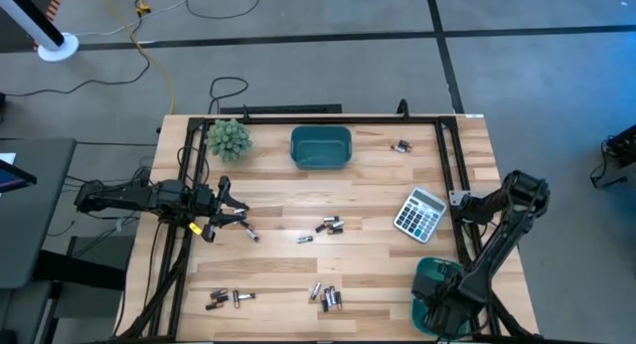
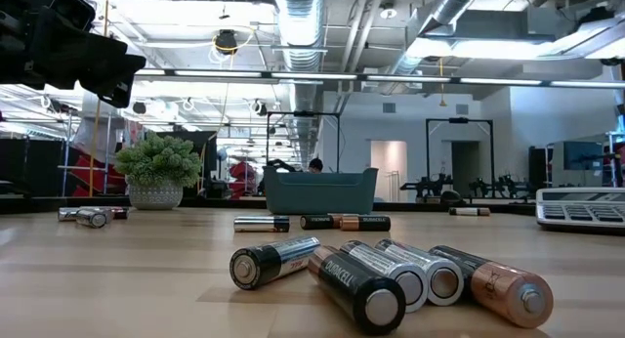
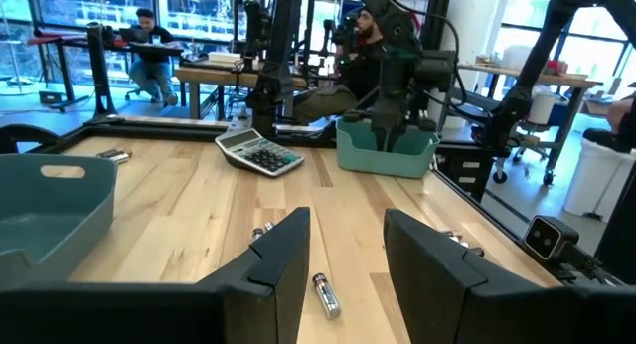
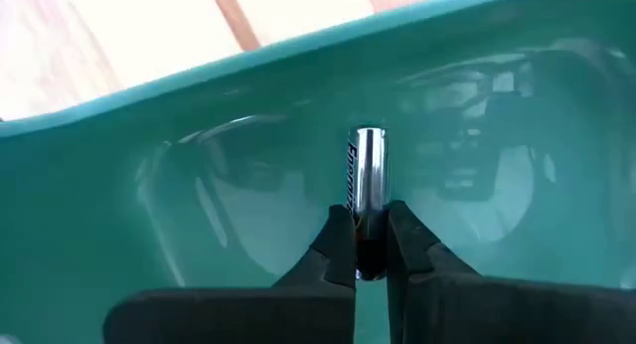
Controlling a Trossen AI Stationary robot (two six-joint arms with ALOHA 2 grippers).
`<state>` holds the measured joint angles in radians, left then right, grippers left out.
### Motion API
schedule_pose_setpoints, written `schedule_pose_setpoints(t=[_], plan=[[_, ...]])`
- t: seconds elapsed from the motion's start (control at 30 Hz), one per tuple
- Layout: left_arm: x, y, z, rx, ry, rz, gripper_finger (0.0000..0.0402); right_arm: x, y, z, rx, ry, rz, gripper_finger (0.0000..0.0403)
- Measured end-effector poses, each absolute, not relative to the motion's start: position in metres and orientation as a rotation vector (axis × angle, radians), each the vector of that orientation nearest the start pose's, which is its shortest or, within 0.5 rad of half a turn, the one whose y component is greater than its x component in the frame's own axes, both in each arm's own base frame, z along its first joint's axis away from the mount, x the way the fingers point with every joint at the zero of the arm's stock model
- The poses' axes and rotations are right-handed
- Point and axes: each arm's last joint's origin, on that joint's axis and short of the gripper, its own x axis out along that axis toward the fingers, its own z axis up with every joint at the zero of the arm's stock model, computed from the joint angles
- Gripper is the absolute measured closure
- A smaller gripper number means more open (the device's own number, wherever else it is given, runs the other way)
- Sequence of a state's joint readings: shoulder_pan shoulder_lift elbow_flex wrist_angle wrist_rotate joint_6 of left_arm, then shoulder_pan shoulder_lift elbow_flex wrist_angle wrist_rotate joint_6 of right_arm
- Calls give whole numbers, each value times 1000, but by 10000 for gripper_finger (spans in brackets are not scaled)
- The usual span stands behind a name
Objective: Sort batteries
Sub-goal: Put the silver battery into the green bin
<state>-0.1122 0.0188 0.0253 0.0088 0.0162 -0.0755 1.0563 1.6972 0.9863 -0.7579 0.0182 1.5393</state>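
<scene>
Small silvery and dark batteries lie in clusters on the wooden table, at the middle (image 1: 330,226), near left (image 1: 229,299), near middle (image 1: 326,296) and far right (image 1: 400,145). Several lie on their sides close to the low camera (image 2: 391,274). My right gripper (image 4: 370,235) points down into a teal bin (image 1: 435,282) at the near right corner and is shut on one silvery battery (image 4: 366,175). My left gripper (image 3: 348,259) waits level and open at the table's left (image 1: 227,211), with a battery (image 3: 325,294) on the table below it. My right gripper pinches the silvery battery by one end (image 4: 366,247) between its two fingertips. The rest of the battery sticks out to the side, crosswise to the fingers. The fingers come from above, pointing down, so the battery is held about level inside the teal bin's walls (image 4: 199,135). Whether it touches the floor I cannot tell.
A second teal bin (image 1: 321,147) stands at the far middle, a potted plant (image 1: 229,138) to its left. A grey-white calculator (image 1: 419,213) lies right of centre. A black frame (image 1: 452,155) runs along the table's edges. A person sits beyond the table (image 3: 373,46).
</scene>
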Motion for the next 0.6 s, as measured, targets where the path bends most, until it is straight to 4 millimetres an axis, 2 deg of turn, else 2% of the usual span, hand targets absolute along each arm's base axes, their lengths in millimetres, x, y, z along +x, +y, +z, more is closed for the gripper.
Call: schedule_pose_setpoints(t=[0.3,0.43,0.6], plan=[[97,-11,171,-76,-10,-129,274,145,253,144,409,1520,-306,375],[97,-11,171,-76,-10,-129,274,144,252,147,420,1516,-300,344],[97,-11,172,-76,-11,-129,274,143,251,151,444,1512,-300,284]])
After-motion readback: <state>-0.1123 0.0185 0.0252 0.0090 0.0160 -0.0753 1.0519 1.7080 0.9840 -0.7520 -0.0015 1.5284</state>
